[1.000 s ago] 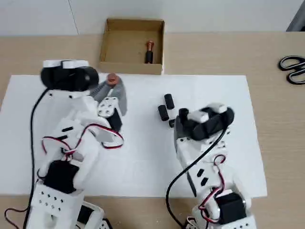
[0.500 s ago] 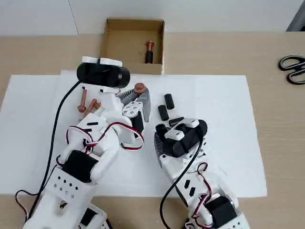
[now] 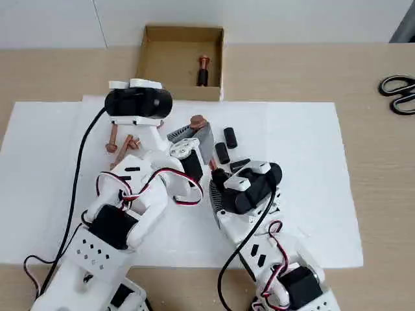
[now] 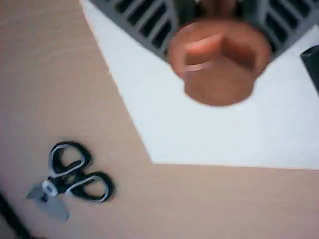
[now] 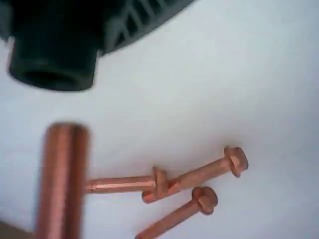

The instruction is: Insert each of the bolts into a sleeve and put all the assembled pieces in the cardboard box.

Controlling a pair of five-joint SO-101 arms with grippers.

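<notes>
My left gripper [image 3: 200, 131] is shut on a copper bolt [image 3: 198, 122], whose hex head [image 4: 218, 59] sits between the grey fingers [image 4: 142, 20]. My right gripper [image 3: 216, 176] is shut on a black sleeve [image 5: 53, 54], just right of the bolt's lower end. The bolt's shank [image 5: 62, 179] hangs close below the sleeve's open mouth, apart from it. Three loose bolts [image 3: 120, 142] lie on the white paper [image 3: 305, 214] to the left, also seen as bolts [image 5: 192, 179]. Three loose sleeves [image 3: 224, 152] lie right of the left gripper. The cardboard box [image 3: 165, 63] holds one assembled piece [image 3: 203, 70].
Scissors [image 3: 399, 91] lie on the wooden table at the far right, also seen as scissors [image 4: 70, 174]. The two arms stand close together over the middle of the paper. Bare paper stretches to the right and near left.
My left arm swung right, carrying the bolt from near the box to beside the right gripper. The right arm pulled back and left with its sleeve, then held still.
</notes>
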